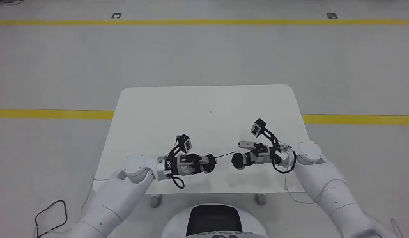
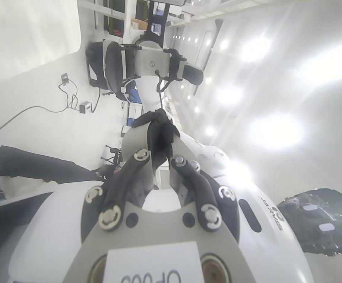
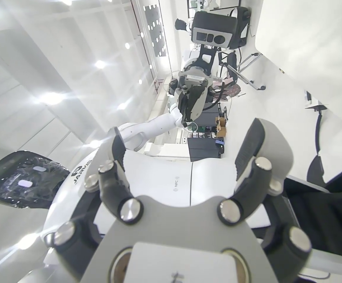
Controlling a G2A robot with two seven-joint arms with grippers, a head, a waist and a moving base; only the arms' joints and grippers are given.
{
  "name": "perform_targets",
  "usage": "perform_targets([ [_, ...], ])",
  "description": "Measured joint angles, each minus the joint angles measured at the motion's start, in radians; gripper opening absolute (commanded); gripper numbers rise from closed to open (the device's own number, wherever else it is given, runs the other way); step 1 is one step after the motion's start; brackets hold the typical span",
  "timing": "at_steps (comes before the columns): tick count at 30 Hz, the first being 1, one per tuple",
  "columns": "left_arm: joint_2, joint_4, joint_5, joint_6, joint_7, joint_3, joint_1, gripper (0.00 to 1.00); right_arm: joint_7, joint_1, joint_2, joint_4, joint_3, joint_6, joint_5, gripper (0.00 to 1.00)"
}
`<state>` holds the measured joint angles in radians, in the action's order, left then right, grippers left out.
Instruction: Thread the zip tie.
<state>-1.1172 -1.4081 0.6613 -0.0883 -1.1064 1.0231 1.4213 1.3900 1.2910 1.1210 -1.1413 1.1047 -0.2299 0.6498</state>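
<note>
The zip tie (image 1: 223, 154) is too thin to tell whether it touches the right hand (image 1: 239, 153).

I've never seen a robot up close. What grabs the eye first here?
Above the near side of the white table, the left pincer is shut on a thin black zip tie. The tie points across a small gap at the right pincer, whose fingers stand wide open.

Left gripper (image 2: 159, 125), fingers together; right gripper (image 2: 151, 69) opposite, fingers apart
</note>
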Motion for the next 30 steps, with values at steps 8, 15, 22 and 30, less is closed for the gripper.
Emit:
perform_targets([
  [8, 0.003, 0.014, 0.022, 0.018, -0.019, -0.016, -0.010, 0.00, 0.000, -0.015, -0.018, 0.015, -0.032, -0.030, 0.026, 0.23],
  [15, 0.004, 0.035, 0.088, 0.071, -0.080, -0.037, -0.024, 0.00, 0.000, -0.031, -0.030, 0.026, -0.065, -0.054, 0.046, 0.13],
  [22, 0.003, 0.072, 0.114, 0.100, -0.104, -0.061, -0.050, 0.00, 0.000, -0.040, -0.040, 0.033, -0.087, -0.074, 0.069, 0.11],
  [30, 0.005, 0.085, 0.124, 0.103, -0.101, -0.077, -0.063, 0.00, 0.000, -0.049, -0.053, 0.032, -0.112, -0.085, 0.090, 0.03],
])
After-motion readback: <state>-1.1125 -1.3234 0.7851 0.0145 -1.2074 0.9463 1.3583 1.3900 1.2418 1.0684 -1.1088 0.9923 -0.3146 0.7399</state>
